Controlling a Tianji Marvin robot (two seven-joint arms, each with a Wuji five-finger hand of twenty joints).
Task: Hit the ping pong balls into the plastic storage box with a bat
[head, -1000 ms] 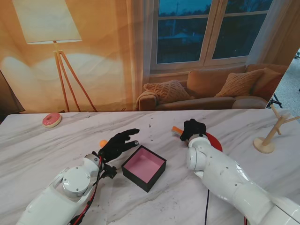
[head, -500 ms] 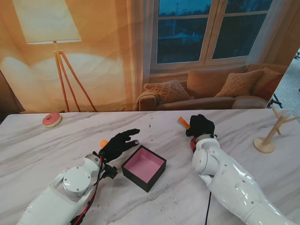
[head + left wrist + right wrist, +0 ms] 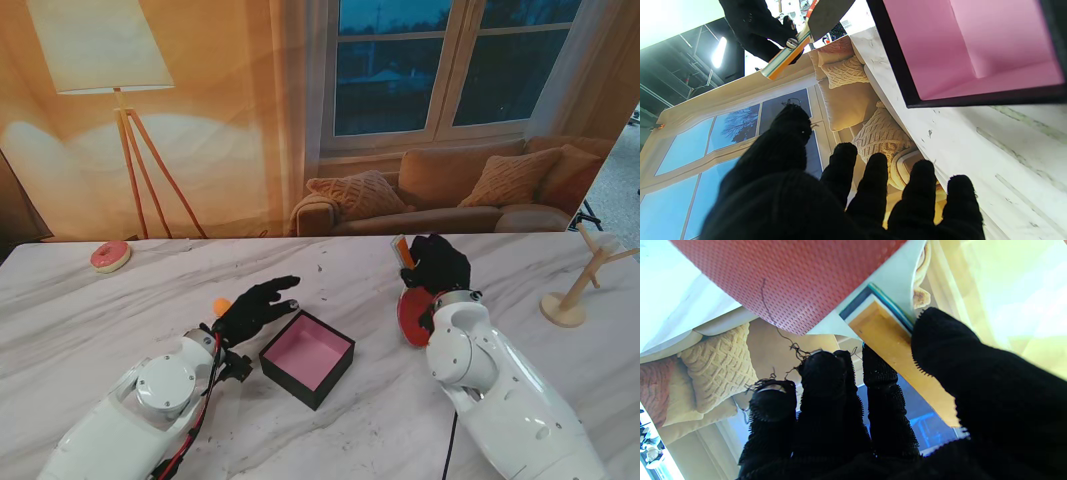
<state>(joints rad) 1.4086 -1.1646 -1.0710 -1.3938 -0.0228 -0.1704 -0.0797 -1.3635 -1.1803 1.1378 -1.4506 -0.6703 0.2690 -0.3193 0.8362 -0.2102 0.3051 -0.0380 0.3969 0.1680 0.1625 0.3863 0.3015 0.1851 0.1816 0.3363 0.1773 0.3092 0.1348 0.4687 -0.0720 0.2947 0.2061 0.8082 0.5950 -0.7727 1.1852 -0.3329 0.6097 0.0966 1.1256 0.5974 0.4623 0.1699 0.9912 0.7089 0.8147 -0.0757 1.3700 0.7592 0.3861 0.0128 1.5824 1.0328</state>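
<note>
Counter [image 3: 90,330]: white marble, carries everything. Both arms rise from the near edge, one on each side of the box, which leaves the middle open as a lane for a struck ball.

Box [image 3: 307,357]: black outside, pink inside, open top, flat on the counter near the middle, between the two arms. Nothing is seen inside it. Its corner points toward the near edge, so the open mouth faces up, ready to catch.

Right robot hand [image 3: 437,263]: fingers wrapped round the handle of the bat [image 3: 411,316], thumb on one side and the other fingers on the opposite side in the right wrist view. The red blade hangs down toward the counter with the orange handle end sticking up past the fist. Blade low probably suits a sweeping hit along the surface.

Left robot hand [image 3: 256,306]: holds nothing, fingers spread and stretched forward well above the counter, just left of the box. Likely it stands by as a guide or stop beside the box.

Ball [image 3: 221,305]: one small orange ball, left of the box, partly hidden behind the left robot hand and well below it on the counter. It is well apart from the bat, on the far side of the box from it, so the hit is not yet set up.

Off task: pink doughnut [image 3: 110,256] at the far left, wooden rack [image 3: 578,284] at the far right.
</note>
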